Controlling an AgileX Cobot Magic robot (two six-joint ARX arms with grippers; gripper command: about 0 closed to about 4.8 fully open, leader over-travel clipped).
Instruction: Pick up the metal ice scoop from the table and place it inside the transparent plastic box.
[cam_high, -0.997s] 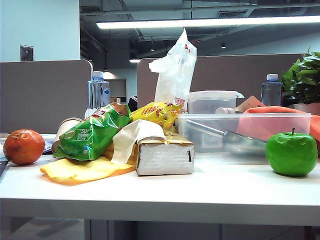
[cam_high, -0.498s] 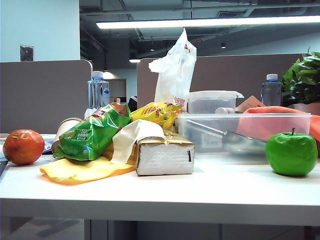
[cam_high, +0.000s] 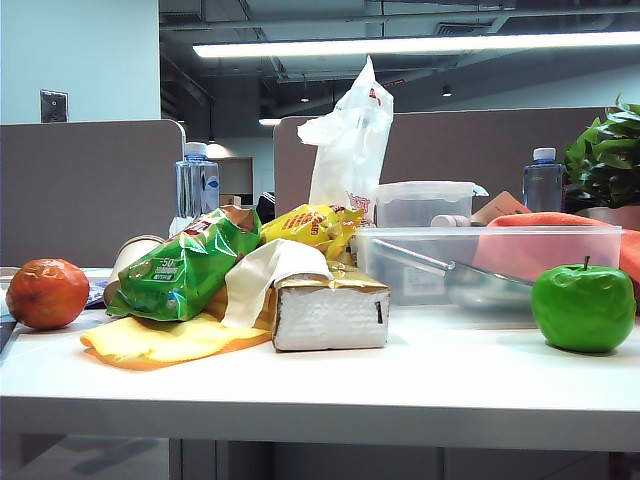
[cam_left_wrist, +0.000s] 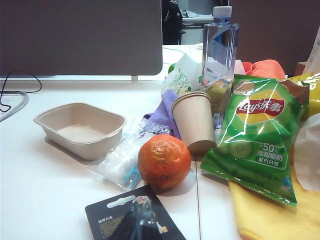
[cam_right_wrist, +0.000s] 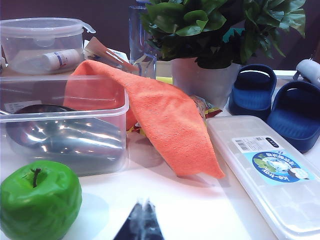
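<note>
The metal ice scoop (cam_high: 482, 286) lies inside the transparent plastic box (cam_high: 490, 233) on the white table (cam_high: 450, 385), bowl toward the green apple and handle slanting up to the left. In the right wrist view the scoop (cam_right_wrist: 60, 137) shows through the box's clear wall (cam_right_wrist: 107, 97). My right gripper (cam_right_wrist: 142, 204) is shut and holds nothing; it hangs over bare tabletop, short of the box and beside the apple. My left gripper (cam_left_wrist: 137, 205) is shut and holds nothing, above a black card, far from the box. Neither arm appears in the exterior view.
A green apple (cam_high: 583, 305) stands in front of the box's right end, and an orange towel (cam_right_wrist: 165, 115) lies behind and beside the box. A tissue box (cam_high: 330, 310), chips bag (cam_high: 180, 270) and orange fruit (cam_high: 47, 293) fill the left. An ice tray (cam_right_wrist: 270, 170), plant pot (cam_right_wrist: 205, 80) and lidded container (cam_right_wrist: 42, 45) stand nearby.
</note>
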